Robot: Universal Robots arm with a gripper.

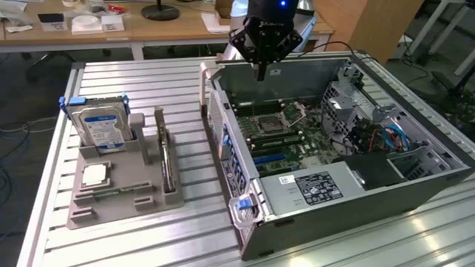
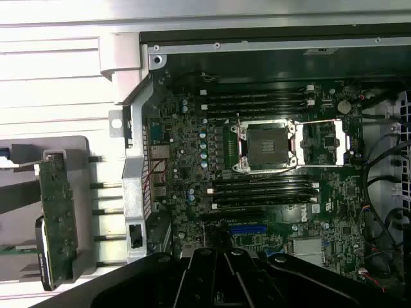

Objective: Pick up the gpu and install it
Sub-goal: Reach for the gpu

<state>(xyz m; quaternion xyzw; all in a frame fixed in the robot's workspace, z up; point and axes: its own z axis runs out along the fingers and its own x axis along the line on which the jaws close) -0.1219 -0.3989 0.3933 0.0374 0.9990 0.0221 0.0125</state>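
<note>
ribbed aluminium table [image 1: 133, 233] carried a grey holder [image 1: 111, 206] and, to the exterior view's right, an open computer case [image 1: 356, 203]. the arm came down from above the case's far end with its wrist vertical. the gripper [image 1: 261, 77] pointed straight down over the motherboard [image 2: 192, 167], jaws pressed together and holding nothing. the gpu [image 1: 166, 161] stood on edge in the holder, well apart from the gripper: a thin dark card seen nearly edge-on, near the hard drive [image 1: 104, 128] with its blue-and-white label.
</note>
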